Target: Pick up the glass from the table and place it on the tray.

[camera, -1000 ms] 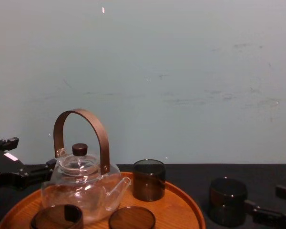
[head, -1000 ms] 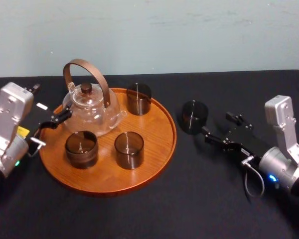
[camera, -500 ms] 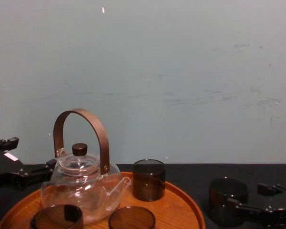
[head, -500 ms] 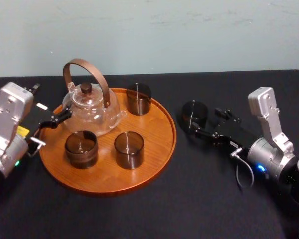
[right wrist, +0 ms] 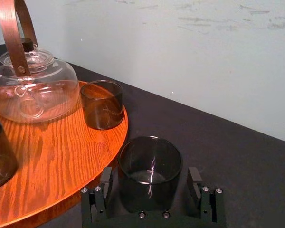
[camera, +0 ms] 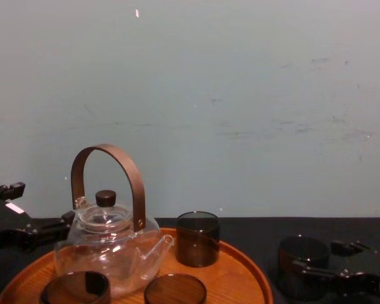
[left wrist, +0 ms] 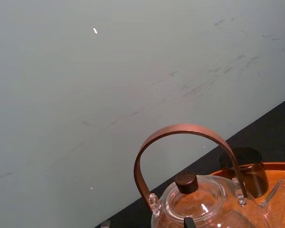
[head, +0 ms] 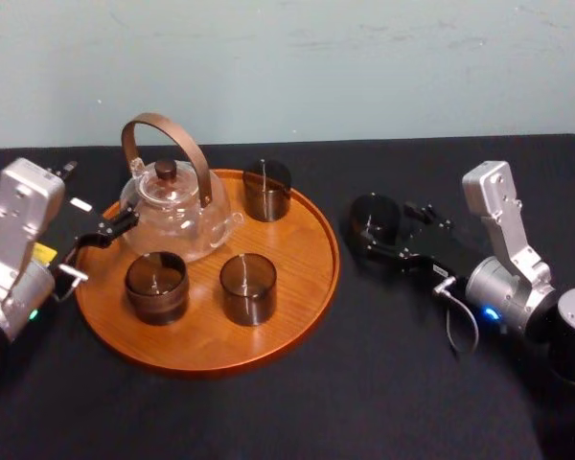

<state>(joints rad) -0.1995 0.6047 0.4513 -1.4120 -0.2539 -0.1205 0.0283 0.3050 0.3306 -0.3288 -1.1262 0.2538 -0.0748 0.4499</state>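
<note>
So, the glass (head: 374, 222) is parked upright on the black table (head: 364, 393), just off the right side of the tray (head: 302, 307) and not touching it. It's a short, dark smoked tumbler, nothing fancy.

It's being straddled by the right gripper (head: 383, 230), which is brought in low over the cloth from the right. The claw is spread wide, with one finger (right wrist: 103, 185) set on each side of the glass. In the right wrist view a sliver of gap looks to be left between each pad and the glass wall, so nothing is squeezed and the glass isn't lifted. From the chest view the fingers are seen level with the upper half of the glass.

On the tray, a clear glass teapot (head: 177, 216) with a brown arched handle and a dark knob is set at the back left. A back tumbler (head: 267, 189) is stood near its spout. A front-left tumbler (head: 156, 286) and a front-right tumbler (head: 248, 287) are lined up closer to the robot. All three are the same smoky type as the one on the table.

The left gripper (head: 94, 249) is held at the tray's left edge, just beside the teapot, claw apart and nothing gripped; whether the pot is touched can't be told.

A pale blue-green wall (head: 383, 67) is seen behind the table.
</note>
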